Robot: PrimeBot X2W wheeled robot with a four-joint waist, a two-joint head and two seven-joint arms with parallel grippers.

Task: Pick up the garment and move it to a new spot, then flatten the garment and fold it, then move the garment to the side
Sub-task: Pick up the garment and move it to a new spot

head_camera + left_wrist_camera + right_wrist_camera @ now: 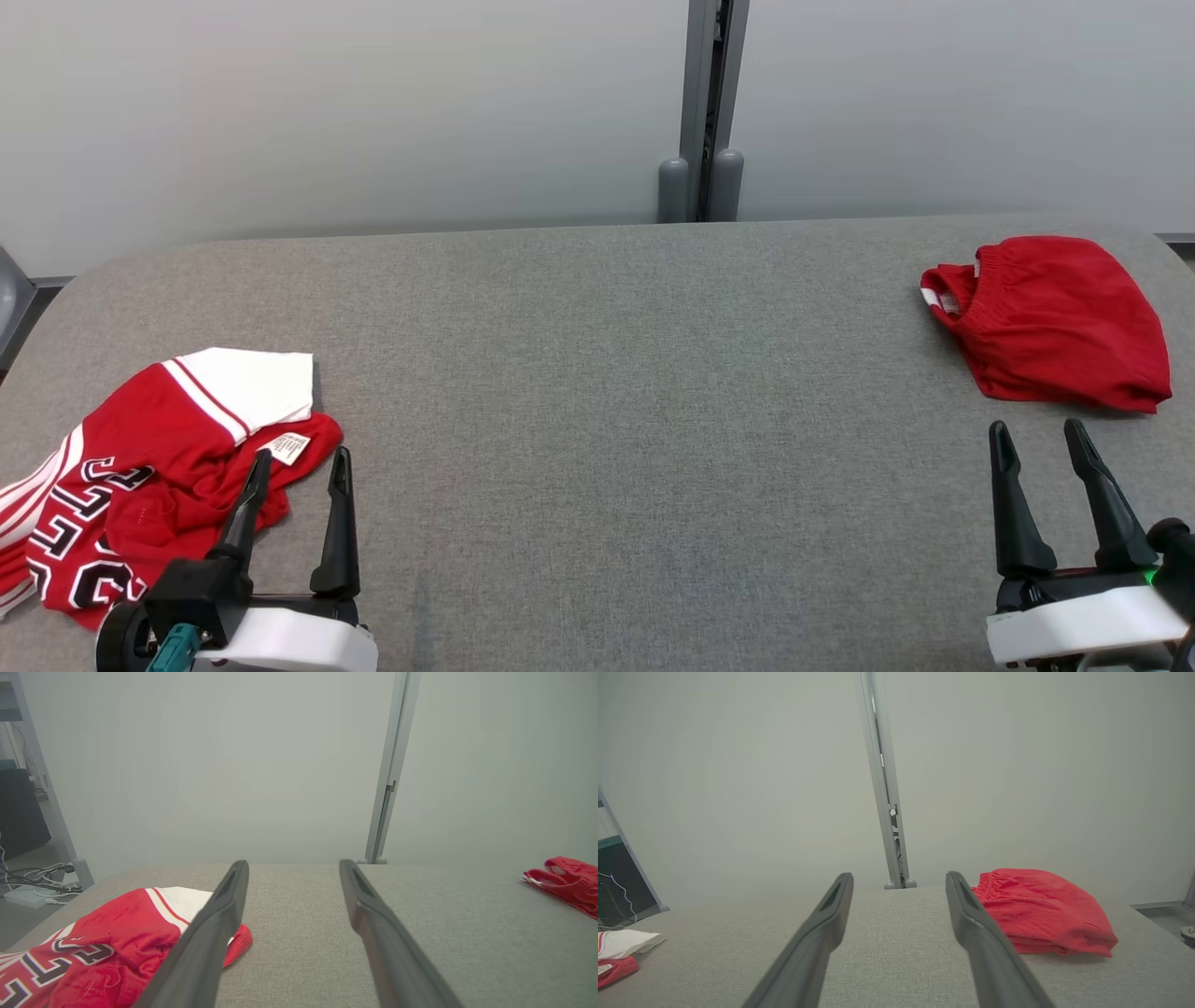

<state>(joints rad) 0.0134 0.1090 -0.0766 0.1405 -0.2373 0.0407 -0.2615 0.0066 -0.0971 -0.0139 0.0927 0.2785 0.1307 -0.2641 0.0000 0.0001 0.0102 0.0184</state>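
Grey fabric tabletop (607,373), pale wall panels behind.

Garment (140,467): a red-and-white jersey, seen crumpled at the lower left of the head view. Black block characters with white outlines are printed across it; they are broken by folds and cannot be read whole. A small white care label (289,446) is turned up at its right edge; the print is too small to be read.

Left gripper (302,455): fingers are spread wide and nothing is held. One finger is seen over the garment's right edge; it is raised above it, not touching.

Right gripper (1036,427): at the lower right, fingers are likewise spread wide and nothing is held.

Red shorts (1055,317): seen folded at the upper right, elastic waistband toward the left, just beyond the right gripper and apart from it.
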